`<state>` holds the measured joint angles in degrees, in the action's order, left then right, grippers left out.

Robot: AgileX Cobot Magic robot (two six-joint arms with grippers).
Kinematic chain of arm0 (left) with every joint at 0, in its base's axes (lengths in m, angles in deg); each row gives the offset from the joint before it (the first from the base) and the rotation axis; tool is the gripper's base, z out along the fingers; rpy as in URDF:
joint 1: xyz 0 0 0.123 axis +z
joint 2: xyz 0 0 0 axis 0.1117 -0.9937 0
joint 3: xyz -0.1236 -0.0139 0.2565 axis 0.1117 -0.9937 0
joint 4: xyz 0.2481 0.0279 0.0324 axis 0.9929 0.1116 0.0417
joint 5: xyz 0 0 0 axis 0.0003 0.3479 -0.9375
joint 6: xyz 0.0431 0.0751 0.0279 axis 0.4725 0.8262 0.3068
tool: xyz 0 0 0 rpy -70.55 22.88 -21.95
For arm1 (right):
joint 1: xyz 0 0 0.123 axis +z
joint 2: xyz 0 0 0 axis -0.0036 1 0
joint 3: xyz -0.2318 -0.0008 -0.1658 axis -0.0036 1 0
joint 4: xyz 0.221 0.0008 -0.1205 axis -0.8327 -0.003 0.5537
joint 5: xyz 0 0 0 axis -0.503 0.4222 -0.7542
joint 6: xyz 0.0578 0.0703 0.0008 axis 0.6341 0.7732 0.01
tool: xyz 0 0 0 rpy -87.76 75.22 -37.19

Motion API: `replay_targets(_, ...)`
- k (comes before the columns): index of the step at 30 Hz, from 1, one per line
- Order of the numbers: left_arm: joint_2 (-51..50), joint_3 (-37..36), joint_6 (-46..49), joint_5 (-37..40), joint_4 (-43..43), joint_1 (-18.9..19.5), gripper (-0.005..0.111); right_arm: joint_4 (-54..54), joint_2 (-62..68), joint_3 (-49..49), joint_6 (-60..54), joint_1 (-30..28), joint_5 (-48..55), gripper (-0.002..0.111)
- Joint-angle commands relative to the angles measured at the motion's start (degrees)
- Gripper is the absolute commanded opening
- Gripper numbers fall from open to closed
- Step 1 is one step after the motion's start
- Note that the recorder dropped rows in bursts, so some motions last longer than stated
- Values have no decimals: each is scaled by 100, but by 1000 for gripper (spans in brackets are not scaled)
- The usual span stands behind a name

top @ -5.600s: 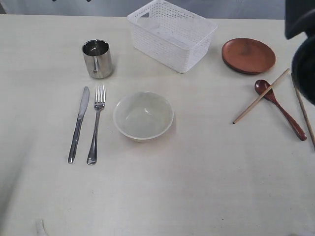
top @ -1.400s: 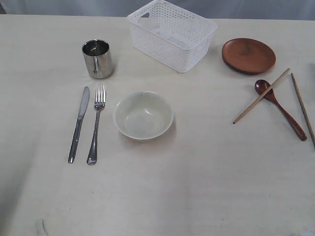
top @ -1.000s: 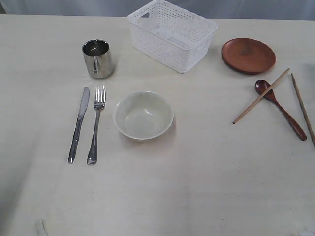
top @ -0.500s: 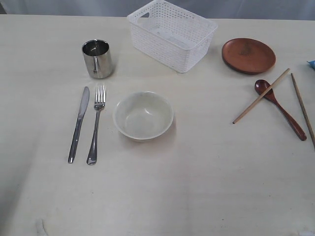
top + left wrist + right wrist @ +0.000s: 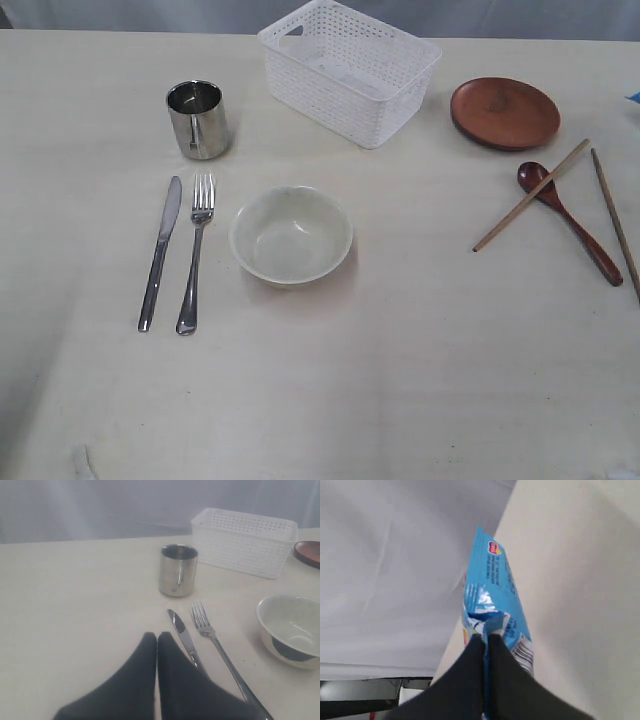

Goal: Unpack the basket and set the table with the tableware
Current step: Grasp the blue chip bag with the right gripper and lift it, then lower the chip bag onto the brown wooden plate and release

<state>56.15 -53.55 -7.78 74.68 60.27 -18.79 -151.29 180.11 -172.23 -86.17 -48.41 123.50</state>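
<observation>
The white basket [image 5: 350, 70] stands at the back of the table [image 5: 400, 380], and nothing shows inside it. In front lie a steel cup [image 5: 198, 120], knife [image 5: 160, 255], fork [image 5: 195, 250] and pale bowl [image 5: 291, 237]. To the right are the brown plate [image 5: 504, 113], red-brown spoon [image 5: 570, 222] and two chopsticks [image 5: 530, 195] [image 5: 615, 220], one resting across the spoon. My left gripper [image 5: 157, 636] is shut and empty, well above the table beside the knife [image 5: 185, 640]. My right gripper [image 5: 485, 639] is shut on a blue chips bag [image 5: 495, 595] near the table's edge. Neither gripper shows in the exterior view.
A blue corner of the chips bag [image 5: 634, 97] pokes in at the right edge of the exterior view. A grey curtain hangs behind the table. The left wrist view also takes in the fork [image 5: 215, 635], cup [image 5: 178, 570], basket [image 5: 245, 540] and bowl [image 5: 290, 630].
A blue corner came in at the exterior view's right edge half a second ago and now sits farther back along it. The tableware and basket have not moved.
</observation>
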Motion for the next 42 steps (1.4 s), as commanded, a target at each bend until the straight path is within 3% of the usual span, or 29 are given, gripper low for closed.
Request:
replay_targets(1, 19, -18, -5, -10, 2, -33, 0, -257, -257, -128, -91, 419, 272, -1)
replay_targets(9, 19, -18, -5, -10, 2, -33, 0, -257, -256, -442, 188, 1778, 481, -1)
replay_targets(15, 19, -18, -5, -10, 2, -33, 0, 400, -256, -442, 339, 2575, -252, -1)
replay_targets(29, 19, -18, -5, -10, 2, -33, 0, 1883, -256, -432, 1324, 2717, -754, 0)
replay_targets(32, 19, -18, -5, -10, 2, -33, 0, 2054, -256, -432, 1472, 2717, -764, 12)
replay_targets(36, 19, -18, -5, -10, 2, -33, 0, 2124, -256, -432, 1515, 2717, -764, 42)
replay_targets(38, 19, -18, -5, -10, 2, -33, 0, 2124, -256, -432, 1515, 2717, -764, 51)
replay_targets(42, 19, -18, -5, -10, 2, -33, 0, 2091, -367, -458, 1515, 2650, -655, 52)
